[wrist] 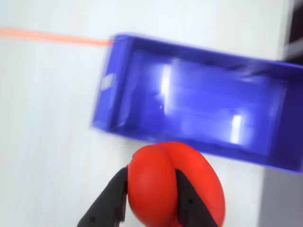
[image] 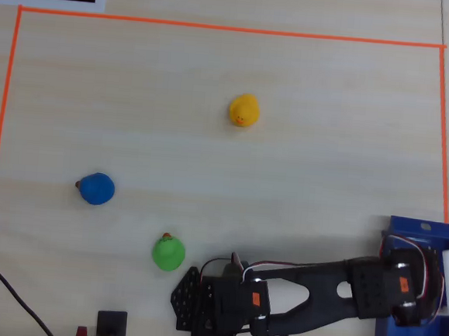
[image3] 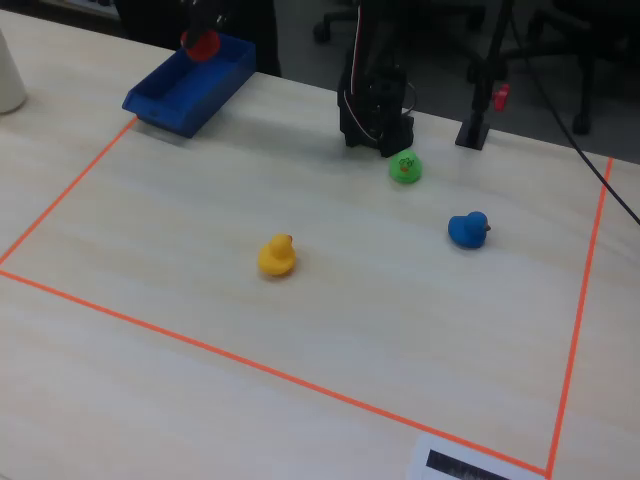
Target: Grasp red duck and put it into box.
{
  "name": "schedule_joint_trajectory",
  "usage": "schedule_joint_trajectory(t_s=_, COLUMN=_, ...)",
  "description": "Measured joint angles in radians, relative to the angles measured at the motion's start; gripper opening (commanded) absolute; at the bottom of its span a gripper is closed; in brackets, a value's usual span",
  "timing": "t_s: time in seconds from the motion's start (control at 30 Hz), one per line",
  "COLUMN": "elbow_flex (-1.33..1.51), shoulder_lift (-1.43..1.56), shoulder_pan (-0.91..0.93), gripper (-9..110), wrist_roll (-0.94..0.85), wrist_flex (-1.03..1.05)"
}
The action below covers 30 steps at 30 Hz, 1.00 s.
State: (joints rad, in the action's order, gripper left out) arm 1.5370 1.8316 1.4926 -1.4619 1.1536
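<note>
The red duck (wrist: 173, 184) is pinched between two black fingers (wrist: 111, 198) of my gripper (wrist: 151, 182), which is shut on it. In the wrist view the deep-blue box (wrist: 118, 85) lies just beyond the duck, blurred, its glossy floor bare. From the fixed view the red duck (image3: 203, 43) hangs in the gripper (image3: 202, 38) over the far end of the box (image3: 168, 108), clear of its floor. Seen from overhead, the arm (image: 332, 281) reaches right over the box (image: 426, 229) and hides the duck.
Three other ducks sit on the table inside the orange tape border (image: 220, 27): a yellow duck (image: 244, 110), a blue duck (image: 96, 188), and a green duck (image: 169, 252) close to the arm's base (image: 218, 304). A white cylinder (image3: 8, 75) stands near the box.
</note>
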Motion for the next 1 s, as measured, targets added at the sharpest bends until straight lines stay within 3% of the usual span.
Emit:
schedule_joint_trajectory(t_s=0.47, elbow_flex=-0.219, shoulder_lift=-0.420, shoulder_pan=0.038, gripper=0, wrist_roll=0.011, wrist_flex=-0.130)
schedule_joint_trajectory(t_s=0.73, elbow_flex=-0.327, shoulder_lift=-0.578, shoulder_pan=0.023, gripper=16, wrist_roll=-0.028, wrist_flex=-0.132)
schedule_joint_trajectory(t_s=1.0, elbow_flex=-0.357, shoulder_lift=-0.598, shoulder_pan=0.009, gripper=17, wrist_roll=-0.041, wrist_flex=-0.110)
